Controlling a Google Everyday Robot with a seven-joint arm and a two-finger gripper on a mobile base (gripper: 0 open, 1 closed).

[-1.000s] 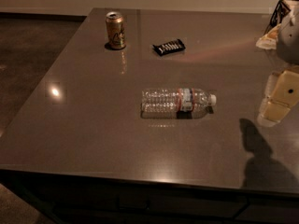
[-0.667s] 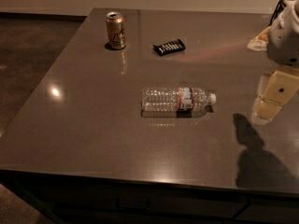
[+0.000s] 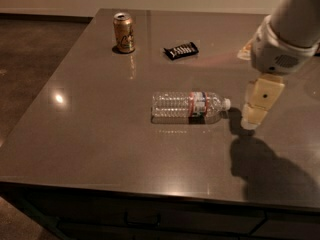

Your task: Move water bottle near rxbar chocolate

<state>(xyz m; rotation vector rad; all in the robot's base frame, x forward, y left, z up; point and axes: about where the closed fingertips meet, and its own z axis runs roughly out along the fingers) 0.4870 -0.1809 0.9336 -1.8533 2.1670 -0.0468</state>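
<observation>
The water bottle [image 3: 187,105] lies on its side in the middle of the dark table [image 3: 100,134], with its white cap pointing right. The rxbar chocolate [image 3: 180,50] lies flat in its black wrapper farther back, behind the bottle. My gripper [image 3: 254,118] hangs from the white arm at the right, just right of the bottle's cap and low over the table, holding nothing. It casts a shadow on the table in front of it.
A gold drink can [image 3: 124,32] stands upright at the back left, left of the bar. The table's left edge drops to a dark floor [image 3: 30,59]. The front edge runs along the bottom above dark drawers.
My arm and gripper have moved left toward the bottle's cap. The bottle, bar and can have not moved.
</observation>
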